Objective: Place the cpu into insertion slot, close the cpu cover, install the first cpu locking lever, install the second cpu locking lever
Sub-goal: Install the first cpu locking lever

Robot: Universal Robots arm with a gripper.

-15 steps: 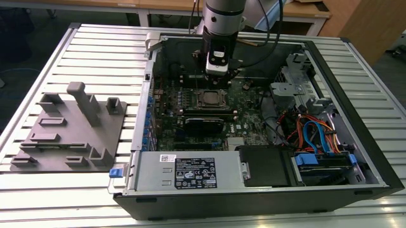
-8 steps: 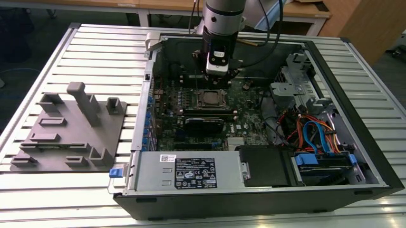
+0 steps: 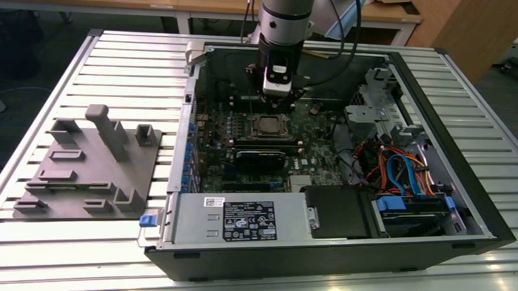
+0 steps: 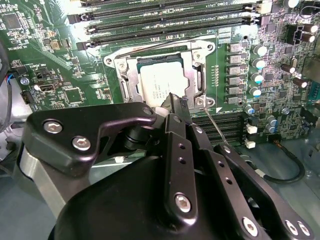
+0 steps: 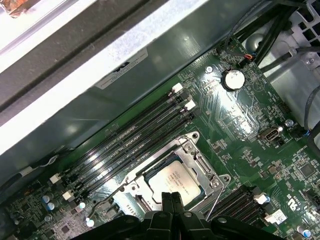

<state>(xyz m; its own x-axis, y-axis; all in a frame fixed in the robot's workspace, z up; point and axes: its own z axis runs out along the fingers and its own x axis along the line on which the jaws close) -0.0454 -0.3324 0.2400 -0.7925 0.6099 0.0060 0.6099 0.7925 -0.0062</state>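
Open computer case (image 3: pixel 453 79) lies on the slatted metal worktop (image 3: pixel 73 254), motherboard facing up. A grey moulded fixture (image 3: pixel 89 182) sits on the worktop at the exterior view's left, apart from the case.

The arm reaches down into the case. The gripper (image 3: pixel 279 98) hangs just over the socket area. In both wrist views we see the gripper (image 4: pixel 176 101) (image 5: pixel 170 198) with its fingertips drawn together, only a thin seam between them. We see nothing clamped between them.

The cpu (image 4: pixel 162 82) (image 5: pixel 175 182) is seated flat in the insertion slot (image 4: pixel 150 60), silver top up. The cpu cover (image 4: pixel 129 80) (image 5: pixel 198 161) is down over it, framing the chip through its window.

One thin wire lever (image 4: pixel 216 126) (image 5: pixel 210 205) juts out slantwise from the socket's corner, just beside the gripper's fingers. We cannot tell whether it touches them. A second wire lever (image 4: pixel 150 50) runs along the socket edge nearest the long memory slots (image 4: pixel 165 20) (image 5: pixel 130 142). Whether either is latched, we cannot tell.
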